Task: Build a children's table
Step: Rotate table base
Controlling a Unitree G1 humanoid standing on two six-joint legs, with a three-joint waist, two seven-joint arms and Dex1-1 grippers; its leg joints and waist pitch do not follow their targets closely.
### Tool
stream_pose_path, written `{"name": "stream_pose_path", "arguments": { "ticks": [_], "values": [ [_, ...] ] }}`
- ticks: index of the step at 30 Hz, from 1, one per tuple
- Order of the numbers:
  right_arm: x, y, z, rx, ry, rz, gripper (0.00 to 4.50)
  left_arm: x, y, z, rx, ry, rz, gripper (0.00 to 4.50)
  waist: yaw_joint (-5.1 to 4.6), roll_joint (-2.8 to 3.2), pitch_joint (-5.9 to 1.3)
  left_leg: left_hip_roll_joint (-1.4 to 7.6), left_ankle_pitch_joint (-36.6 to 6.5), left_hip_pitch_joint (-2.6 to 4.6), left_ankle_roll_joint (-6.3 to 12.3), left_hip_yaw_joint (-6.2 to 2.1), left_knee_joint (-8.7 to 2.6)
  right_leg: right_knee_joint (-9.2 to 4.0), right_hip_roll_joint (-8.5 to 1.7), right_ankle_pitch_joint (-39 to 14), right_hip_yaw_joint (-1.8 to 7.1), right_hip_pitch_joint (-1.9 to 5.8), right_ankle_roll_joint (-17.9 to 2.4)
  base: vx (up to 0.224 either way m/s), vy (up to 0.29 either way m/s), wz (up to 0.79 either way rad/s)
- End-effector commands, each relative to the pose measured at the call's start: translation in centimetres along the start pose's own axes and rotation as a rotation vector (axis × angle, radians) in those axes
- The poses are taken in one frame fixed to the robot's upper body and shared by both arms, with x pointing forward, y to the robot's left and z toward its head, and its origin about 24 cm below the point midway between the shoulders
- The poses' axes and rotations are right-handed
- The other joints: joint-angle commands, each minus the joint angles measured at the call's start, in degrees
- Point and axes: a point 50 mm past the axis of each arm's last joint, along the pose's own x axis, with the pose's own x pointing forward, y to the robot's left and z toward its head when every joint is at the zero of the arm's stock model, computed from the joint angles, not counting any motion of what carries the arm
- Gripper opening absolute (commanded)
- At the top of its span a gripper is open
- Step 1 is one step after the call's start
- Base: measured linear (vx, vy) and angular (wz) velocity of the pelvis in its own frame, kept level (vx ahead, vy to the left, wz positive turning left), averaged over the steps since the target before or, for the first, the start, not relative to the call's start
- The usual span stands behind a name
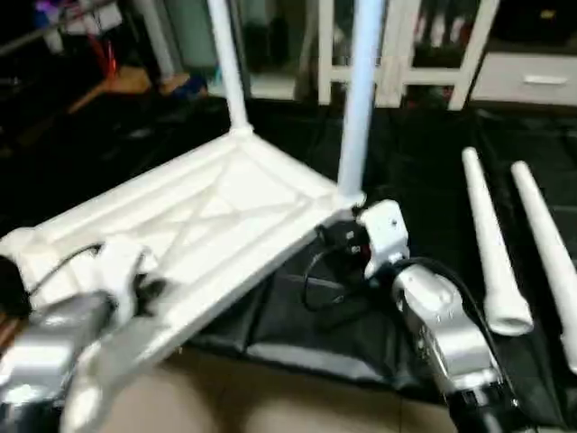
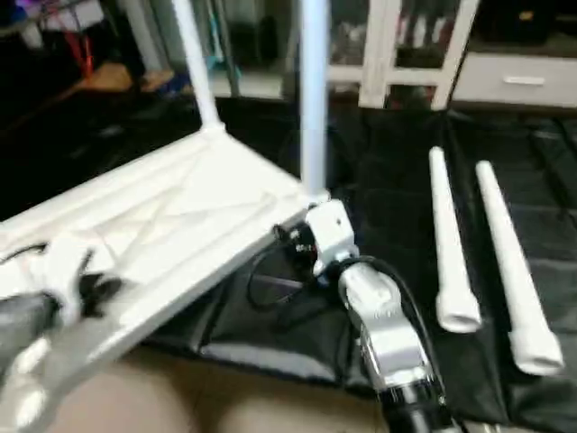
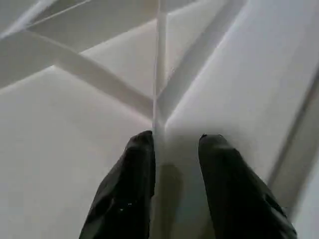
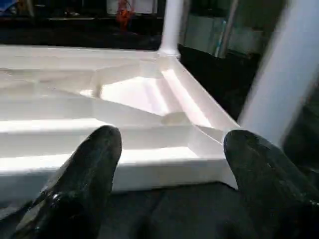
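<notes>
So the tabletop was lying upside down, ribbed underside facing up, and it took up most of the left and middle of the head view, sitting partly on a black mat with its near edge over the tan floor. Two legs were already standing in corner sockets: one leg rose toward the upper left of center, and a second leg stood just right of center at the corner nearest the right arm. Two more loose legs lay on the mat at the right side of the frame, an inner one and an outer one, side by side and a bit apart, wide ends toward the camera.

The left gripper was down on the underside at the lower left, and its two black fingers straddled a thin raised rib, pinching it or near enough.

The right gripper sat by the corner with the second leg, jaws spread wide and nothing between them, the tabletop's edge just ahead of its fingertips. A white glass-door cabinet ran across the top of the frame.
</notes>
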Motion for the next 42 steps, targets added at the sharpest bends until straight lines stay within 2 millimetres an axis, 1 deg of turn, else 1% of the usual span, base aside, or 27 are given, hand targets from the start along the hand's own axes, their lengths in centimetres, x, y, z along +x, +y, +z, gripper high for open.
{"name": "stream_pose_path", "arguments": {
  "ticks": [1,2,4,7,8,9,10,12,15,16,18,21,22,25,26,27,28,29,30,31,32,33,35,36,37,39,42],
  "values": [
    [0.2,0.0,0.4,-0.015,-0.005,0.0,3.6,0.9,-0.7,0.0,0.006,0.005,-0.021,1.63,-0.28,-0.18,-3.38,1.97,-16.9,2.05,-0.92,-1.44,-5.13,-3.19,-0.71,-11.9,0.82,0.83,-8.8,0.0,0.0,0.0],
    [0.3,0.0,0.5,-0.017,-0.007,-0.001,3.6,1.4,-0.9,0.6,-0.013,-0.019,-0.017,1.63,-0.27,-0.22,-3.51,1.98,-15.4,1.68,-0.59,-1.57,-5.12,-2.93,-0.82,-10.6,0.77,1.22,-9.0,0.0,0.0,0.0],
    [0.3,-0.1,0.6,-0.02,-0.011,-0.002,3.6,2.5,-1.6,1.9,-0.043,-0.067,-0.026,1.63,-0.05,-0.39,-3.47,1.84,-15.2,2.04,-0.15,-1.24,-4.83,-3.18,-0.66,-10.5,0.76,0.87,-9.2,0.0,0.0,0.0],
    [0.4,-0.2,0.7,-0.024,-0.013,-0.004,3.6,3.5,-2.3,3.5,-0.073,-0.116,-0.038,1.63,0.5,-0.54,-3.6,1.92,-13.6,1.64,0.51,-1.35,-4.75,-3.14,-0.97,-11.0,0.74,1.3,-9.2,0.0,0.0,0.0],
    [0.5,-0.3,0.7,-0.026,-0.014,-0.007,3.6,4.2,-3.0,5.1,-0.105,-0.17,-0.043,1.63,0.37,-0.49,-3.55,1.85,-13.2,1.42,0.65,-1.27,-4.76,-3.09,-0.85,-11.2,0.69,1.28,-9.2,0.0,0.0,0.0],
    [0.6,-0.3,0.8,-0.03,-0.016,-0.011,3.6,5.0,-3.9,7.1,-0.124,-0.23,-0.056,1.63,0.82,-0.44,-3.8,1.94,-13.3,2.17,0.61,-1.2,-4.39,-3.35,-0.76,-10.8,0.7,0.78,-9.3,0.0,0.0,0.0],
    [0.6,-0.3,0.8,-0.031,-0.016,-0.011,3.6,5.3,-4.2,7.7,-0.128,-0.248,-0.059,1.63,1.2,-0.58,-3.84,1.95,-12.4,1.94,0.88,-1.22,-4.36,-3.19,-0.91,-9.8,0.75,1.03,-9.7,0.0,0.0,0.0],
    [0.6,-0.3,0.8,-0.032,-0.017,-0.012,3.6,5.5,-4.5,8.4,-0.136,-0.27,-0.069,1.63,1.19,-0.69,-3.81,1.92,-10.6,1.07,1.5,-1.47,-4.52,-2.8,-1.03,-8.2,0.54,1.63,-9.8,0.0,0.0,0.0],
    [0.7,-0.2,0.8,-0.037,-0.019,-0.008,3.6,5.8,-6.3,11.5,-0.196,-0.385,-0.15,1.63,1.23,-0.92,-3.99,1.92,-9.4,1.29,2.18,-1.33,-4.19,-2.63,-1.05,-6.4,0.49,1.64,-10.7,0.0,0.0,0.0],
    [0.7,-0.2,0.8,-0.037,-0.019,-0.008,3.6,5.8,-6.4,11.6,-0.199,-0.39,-0.157,1.63,1.38,-0.97,-4.09,1.96,-8.9,1.34,2.44,-1.39,-4.09,-2.58,-1.14,-5.8,0.46,1.7,-11.0,0.0,0.0,0.0],
    [0.8,-0.1,0.8,-0.04,-0.02,-0.006,3.6,5.5,-7.5,13.2,-0.229,-0.457,-0.231,1.63,1.4,-1.35,-4.17,1.86,-6.6,0.93,4.12,-1.31,-3.78,-2.37,-1.22,-3.8,0.4,1.98,-11.8,0.0,0.0,0.0],
    [0.9,-0.1,0.9,-0.041,-0.021,-0.006,3.6,5.2,-7.5,13.7,-0.233,-0.493,-0.243,1.63,1.22,-1.43,-4.21,1.8,-5.2,0.67,5.77,-1.32,-3.58,-2.24,-1.23,-3.2,0.33,2.16,-12.4,0.0,0.0,0.0],
    [0.9,-0.1,0.9,-0.046,-0.023,-0.003,3.6,4.5,-6.1,13.8,-0.178,-0.513,-0.175,1.63,1.08,-1.54,-4.26,1.77,-5.0,0.69,6.44,-1.27,-3.44,-2.26,-1.23,-3.0,0.36,2.13,-12.6,0.0,0.0,0.0],
    [0.9,-0.1,0.9,-0.051,-0.02,0.006,3.6,1.8,-0.6,12.3,-0.01,-0.478,0.09,1.63,0.48,-1.28,-4.21,1.99,-5.1,0.35,7.03,-1.65,-3.59,-2.1,-1.25,-4.3,0.1,2.4,-11.9,0.0,0.0,0.0],
    [0.9,0.0,0.8,-0.051,-0.019,0.008,3.6,1.2,0.6,11.8,0.009,-0.456,0.138,1.63,-0.45,-1.18,-4.02,1.92,-5.4,0.08,6.42,-1.8,-3.78,-1.95,-1.01,-5.1,-0.1,2.56,-10.8,0.0,0.0,0.0],
    [0.9,0.0,0.8,-0.051,-0.019,0.009,3.6,0.7,1.3,11.4,0.017,-0.443,0.165,1.63,-0.75,-0.74,-3.94,2.07,-7.3,0.84,5.27,-1.79,-3.93,-2.13,-0.79,-6.7,-0.14,2.03,-10.7,0.0,0.0,0.0],
    [1.0,0.0,0.8,-0.052,-0.016,0.015,3.6,-0.7,3.4,9.9,0.06,-0.382,0.239,1.63,-0.74,-0.81,-3.89,2.27,-9.1,1.37,4.22,-1.7,-3.97,-2.3,-0.8,-7.7,0.02,1.72,-11.2,0.0,0.0,0.0],
    [1.0,0.0,0.8,-0.052,-0.016,0.015,3.6,-0.7,3.4,9.9,0.06,-0.382,0.239,1.63,-0.74,-0.81,-3.89,2.27,-9.1,1.37,4.22,-1.7,-3.97,-2.3,-0.8,-7.7,0.02,1.72,-11.2,0.0,0.0,0.0],
    [1.0,0.0,0.8,-0.053,-0.015,0.018,3.6,-1.4,4.4,9.0,0.075,-0.35,0.277,1.63,-0.76,-0.52,-3.71,2.31,-10.1,1.39,3.18,-1.68,-4.28,-2.23,-0.67,-8.3,0.02,1.62,-11.2,0.0,0.0,0.0],
    [1.0,0.1,0.8,-0.053,-0.016,0.021,3.6,-2.1,5.4,8.3,0.084,-0.322,0.316,1.63,-0.78,-0.52,-3.7,2.31,-10.3,1.55,2.85,-1.62,-4.3,-2.25,-0.55,-8.2,0.06,1.49,-11.2,0.0,0.0,0.0],
    [1.1,0.2,0.8,-0.054,-0.016,0.027,3.6,-2.9,6.7,7.0,0.088,-0.281,0.375,1.63,-0.56,-0.91,-3.61,2.32,-11.1,1.55,2.46,-1.56,-4.43,-2.36,-0.5,-8.3,0.11,1.33,-11.2,0.0,0.0,0.0],
    [1.2,0.3,0.8,-0.053,-0.016,0.032,3.6,-3.7,7.9,5.9,0.097,-0.237,0.436,1.63,-0.49,-0.75,-3.56,2.27,-11.7,1.41,2.14,-1.63,-4.54,-2.17,-0.6,-8.7,0.16,1.45,-11.1,0.0,0.0,0.0],
    [1.3,0.3,0.8,-0.053,-0.016,0.035,3.6,-4.2,8.6,5.3,0.105,-0.21,0.474,1.63,-0.48,-0.45,-3.5,2.3,-14.3,1.66,0.94,-1.69,-4.83,-2.31,-0.48,-10.0,0.21,1.11,-10.4,0.0,0.0,0.0],
    [1.4,0.5,0.7,-0.059,-0.015,0.049,3.6,-5.2,9.8,3.9,0.139,-0.143,0.553,1.63,-0.19,-0.31,-3.43,2.35,-17.4,2.37,-0.84,-1.62,-4.99,-2.55,-0.27,-10.7,0.34,0.49,-9.8,0.0,0.0,0.0],
    [1.4,0.6,0.8,-0.06,-0.015,0.056,3.6,-5.7,10.5,2.9,0.163,-0.089,0.592,1.63,-0.38,-0.52,-3.3,2.35,-18.8,2.07,-1.63,-1.79,-5.3,-2.49,-0.29,-10.7,0.4,0.71,-9.5,0.0,0.0,0.0],
    [1.4,0.7,0.8,-0.062,-0.016,0.062,3.6,-6.4,10.9,1.7,0.163,-0.033,0.619,1.63,-0.29,-0.46,-3.26,2.44,-20.7,2.3,-2.77,-1.85,-5.53,-2.54,-0.37,-11.0,0.47,0.52,-9.0,0.0,0.0,0.0],
    [1.4,0.7,0.7,-0.064,-0.016,0.064,3.6,-6.2,10.0,0.5,0.145,0.038,0.554,1.63,-0.19,-0.34,-3.16,2.41,-23.1,2.57,-4.03,-1.84,-5.71,-2.68,-0.43,-11.5,0.67,0.25,-9.1,0.0,0.0,0.0]
  ]
}}
